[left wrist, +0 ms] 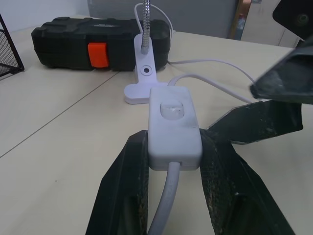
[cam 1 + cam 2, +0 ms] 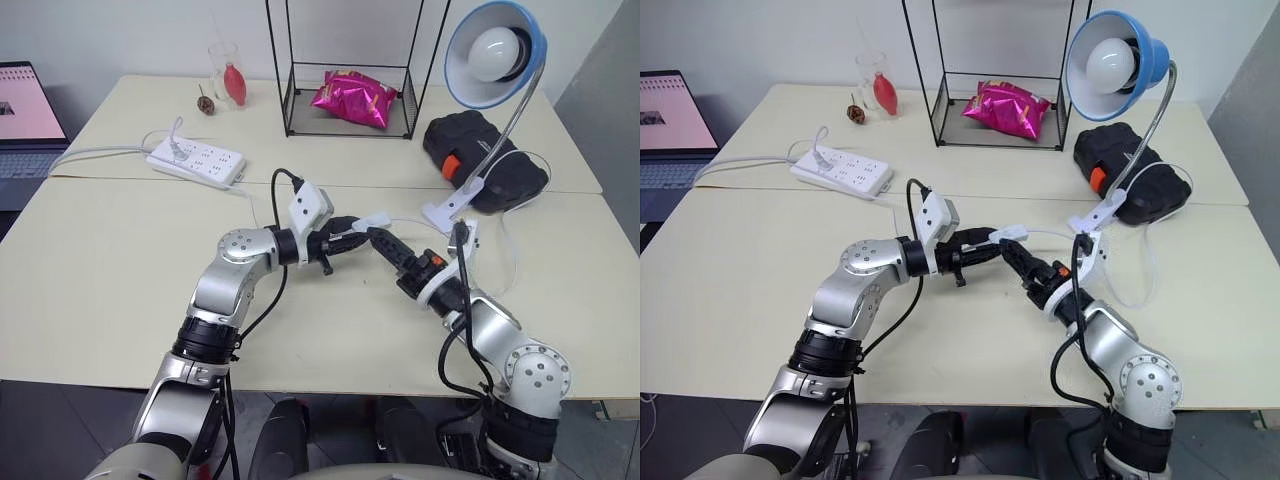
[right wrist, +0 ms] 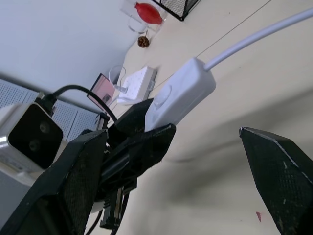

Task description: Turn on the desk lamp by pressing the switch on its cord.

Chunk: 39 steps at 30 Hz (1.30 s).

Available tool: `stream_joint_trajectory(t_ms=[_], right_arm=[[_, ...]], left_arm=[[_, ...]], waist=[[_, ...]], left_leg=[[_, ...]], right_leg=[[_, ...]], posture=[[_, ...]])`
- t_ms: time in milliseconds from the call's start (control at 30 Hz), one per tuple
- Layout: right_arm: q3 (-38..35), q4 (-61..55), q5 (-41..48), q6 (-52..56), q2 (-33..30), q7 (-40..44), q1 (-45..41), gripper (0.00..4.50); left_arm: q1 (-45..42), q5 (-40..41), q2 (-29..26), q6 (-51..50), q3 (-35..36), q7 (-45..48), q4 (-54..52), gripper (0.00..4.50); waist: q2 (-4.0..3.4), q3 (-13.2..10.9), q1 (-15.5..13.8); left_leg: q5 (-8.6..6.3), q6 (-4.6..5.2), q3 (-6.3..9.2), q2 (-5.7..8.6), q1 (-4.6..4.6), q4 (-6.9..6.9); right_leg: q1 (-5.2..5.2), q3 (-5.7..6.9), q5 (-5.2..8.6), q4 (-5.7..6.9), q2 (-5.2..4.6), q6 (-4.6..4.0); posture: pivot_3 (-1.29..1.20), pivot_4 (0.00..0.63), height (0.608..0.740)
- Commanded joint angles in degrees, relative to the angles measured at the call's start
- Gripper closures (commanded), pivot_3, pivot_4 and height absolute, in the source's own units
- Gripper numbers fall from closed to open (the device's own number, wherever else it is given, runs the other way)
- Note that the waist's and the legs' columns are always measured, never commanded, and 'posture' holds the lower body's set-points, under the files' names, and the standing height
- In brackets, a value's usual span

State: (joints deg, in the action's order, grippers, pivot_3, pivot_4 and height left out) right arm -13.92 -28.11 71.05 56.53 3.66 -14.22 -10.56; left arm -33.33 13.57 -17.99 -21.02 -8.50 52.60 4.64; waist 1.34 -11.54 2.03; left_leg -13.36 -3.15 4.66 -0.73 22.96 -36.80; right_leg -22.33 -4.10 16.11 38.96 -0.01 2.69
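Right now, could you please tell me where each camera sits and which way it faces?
Head pair: above, facing forward and down over both arms, the table and the unlit desk lamp.
Left wrist: along the left end effector, shut on the switch, towards the lamp's clamp.
Right wrist: along the open right end effector, towards the power strip.
Both wrist views share the switch.

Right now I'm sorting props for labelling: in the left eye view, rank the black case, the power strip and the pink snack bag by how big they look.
1. Black case, largest.
2. Power strip and pink snack bag: look about alike; the bag sits farther back, so unranked.
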Motion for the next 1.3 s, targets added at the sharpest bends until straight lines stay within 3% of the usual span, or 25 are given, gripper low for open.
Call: stream_joint_trajectory(t_ms=[33, 833, 933, 1300], right_arm=[[1.1, 0.5, 2.8, -2.5, 0.1, -1.4, -1.8, 0.0], [4.2, 8.1, 4.7, -9.3, 1.6, -2.9, -5.4, 0.0], [4.3, 8.4, 5.3, -9.7, 1.6, -3.3, -5.4, 0.42], [5.3, 9.1, 6.5, -9.6, 0.9, -4.0, -5.5, 2.85]], left_arm=[[-0.1, 1.1, -0.2, 0.0, 0.2, -0.2, -2.7, 3.4], [0.3, 1.4, -1.3, -1.3, 0.2, 0.0, -4.5, 3.4], [0.4, 1.4, -1.4, -1.4, 0.1, 0.0, -4.7, 3.4], [0.3, 1.4, -1.5, -1.8, 0.2, -0.1, -5.1, 3.4]], waist=[[0.0, 0.0, 0.0], [-0.01, 0.0, 0.4], [-0.01, 0.0, 0.4], [-0.01, 0.0, 0.4]], left_leg=[[0.0, 0.0, 0.0, 0.0, 0.0, 0.0], [0.0, 0.0, -0.02, -0.02, 0.0, 0.05], [0.0, 0.0, -0.01, -0.02, 0.01, 0.06], [0.0, 0.0, -0.01, -0.02, 0.01, 0.1]], right_leg=[[0.0, 0.0, 0.01, 0.0, 0.01, 0.01], [-0.03, -0.01, 0.04, -0.01, 0.02, 0.0], [-0.04, -0.01, 0.04, -0.02, 0.02, -0.01], [-0.05, -0.01, 0.06, -0.03, 0.02, -0.02]], posture=[[0.0, 0.15, 0.74], [0.0, 0.15, 0.74], [0.0, 0.15, 0.74], [0.0, 0.15, 0.74]])
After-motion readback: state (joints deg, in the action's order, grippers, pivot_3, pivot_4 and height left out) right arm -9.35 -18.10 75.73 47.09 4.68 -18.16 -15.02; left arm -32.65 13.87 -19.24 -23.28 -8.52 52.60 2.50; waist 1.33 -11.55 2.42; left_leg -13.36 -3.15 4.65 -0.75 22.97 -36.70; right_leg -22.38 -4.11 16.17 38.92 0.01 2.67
